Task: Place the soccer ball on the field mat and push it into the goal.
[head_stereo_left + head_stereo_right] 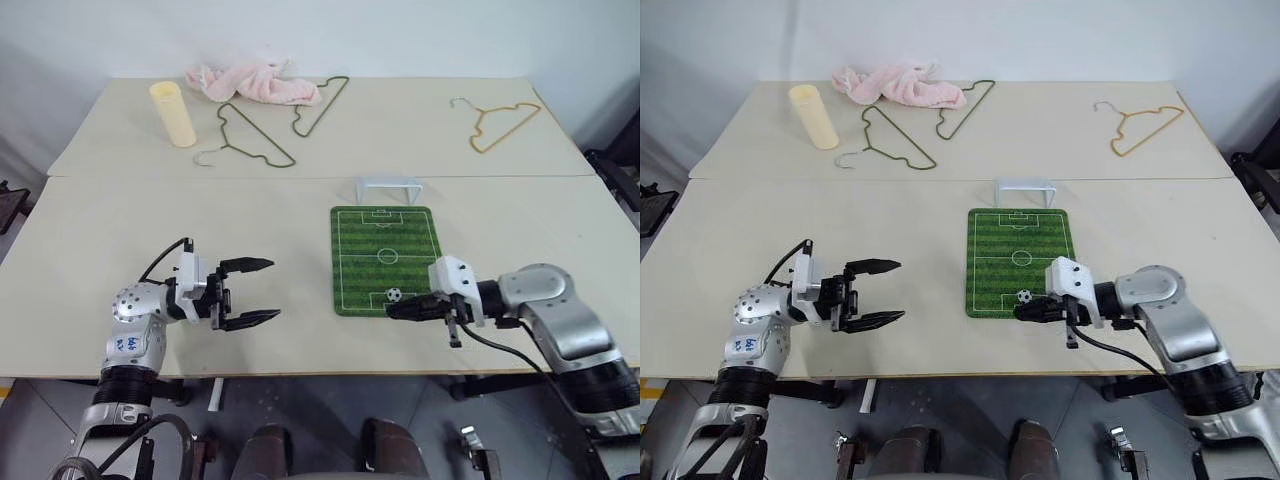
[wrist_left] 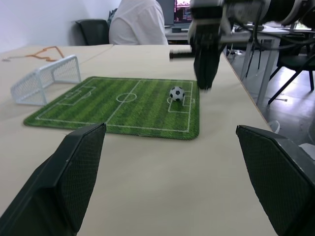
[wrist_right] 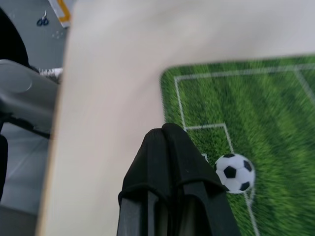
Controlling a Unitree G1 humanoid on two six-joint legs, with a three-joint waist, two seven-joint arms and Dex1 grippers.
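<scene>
Head views: the soccer ball is seen on the field mat near its 6 o'clock edge, the goal lying at 12 o'clock. The right gripper, fingers pressed together, is much nearer than the spread left gripper.

Right wrist view: the ball is seen just beside the fingertips, at 4 o'clock.

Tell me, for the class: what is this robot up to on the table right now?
It is playing tabletop soccer. The soccer ball already sits on the field mat, at the end nearest the robot. The right end effector, fingers shut, hovers just behind the ball, apparently ready to push it toward the goal past the mat's far end. The left end effector waits open, off to the side.
</scene>
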